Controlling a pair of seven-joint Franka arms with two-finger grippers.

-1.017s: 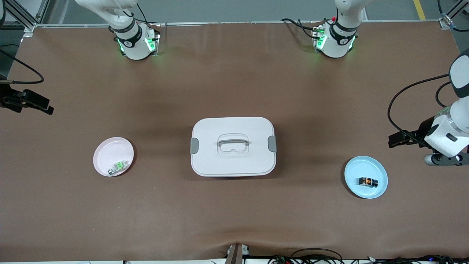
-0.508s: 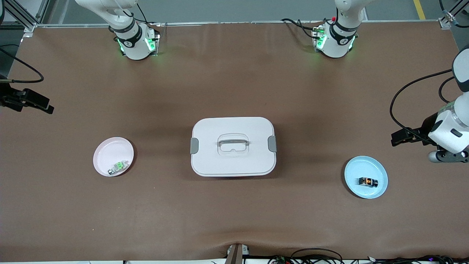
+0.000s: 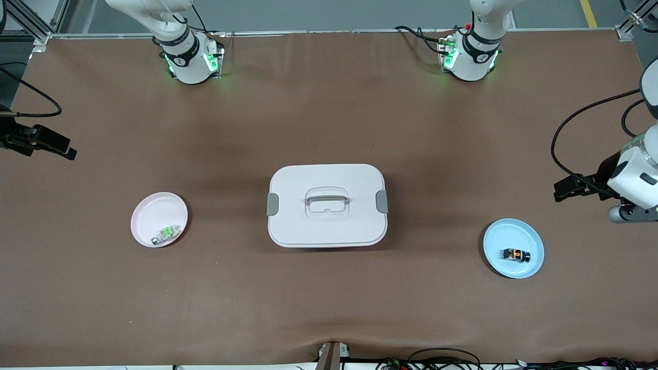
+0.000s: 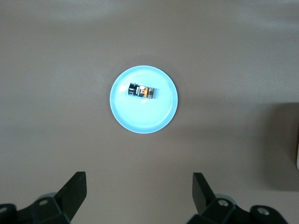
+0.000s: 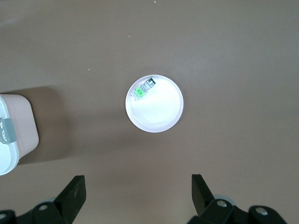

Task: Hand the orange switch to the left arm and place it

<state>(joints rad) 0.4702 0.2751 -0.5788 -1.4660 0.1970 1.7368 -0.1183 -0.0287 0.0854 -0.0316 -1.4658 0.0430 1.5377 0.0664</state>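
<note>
The orange switch point(image 3: 515, 254) lies in a round blue plate point(image 3: 529, 241) toward the left arm's end of the table. In the left wrist view the switch point(image 4: 142, 91) lies in the plate point(image 4: 144, 116). My left gripper point(image 4: 138, 182) is open and empty, high over bare table beside the plate; its hand point(image 3: 635, 185) shows at the front view's edge. My right gripper point(image 5: 138, 183) is open and empty, high near the pink plate point(image 5: 159, 114); its hand point(image 3: 36, 141) is at the other edge. The white box point(image 3: 327, 205) stands mid-table between the plates.
A pink plate point(image 3: 154, 210) toward the right arm's end holds a small green-and-white component point(image 3: 165, 235), which also shows in the right wrist view point(image 5: 143, 88). The box's corner point(image 5: 14, 133) shows there too. Cables hang by both hands. Brown table lies all around.
My left arm's hand has risen slightly. The right arm, the switch and the box have hardly moved.
</note>
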